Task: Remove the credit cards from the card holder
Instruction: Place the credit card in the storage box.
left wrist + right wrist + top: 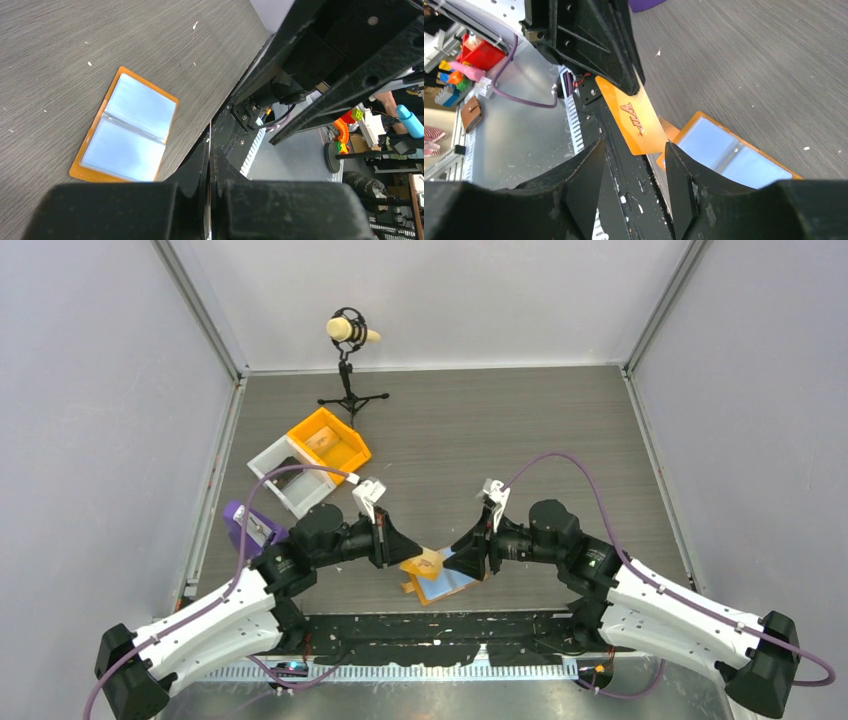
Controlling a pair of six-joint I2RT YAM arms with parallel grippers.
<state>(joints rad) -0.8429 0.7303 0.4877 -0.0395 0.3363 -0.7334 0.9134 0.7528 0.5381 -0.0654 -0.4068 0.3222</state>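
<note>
Card holder (pixel 127 130) lies open and flat on the tabletop (pixel 60 40), left of centre in the left wrist view and low centre in the top view, close to the tabletop's lower edge. Spread like this, it turns both pocket panels upward.

One orange card (pixel 634 120), marked VIP, is out of the holder and held in the air just beside it. The left gripper (pixel 210 145) is clamped on one end of the card. That leaves the other end free, probably for a hand-over. The right gripper (pixel 634 144), at the bottom of its own view, stands half open with a finger on each side of that free end, not clearly touching it.

Counted: one holder, two panels, one card. I cannot tell whether more cards sit in the pockets. In the upper left of the top view are an orange bin (pixel 352 455) and a white bin (pixel 262 462).
</note>
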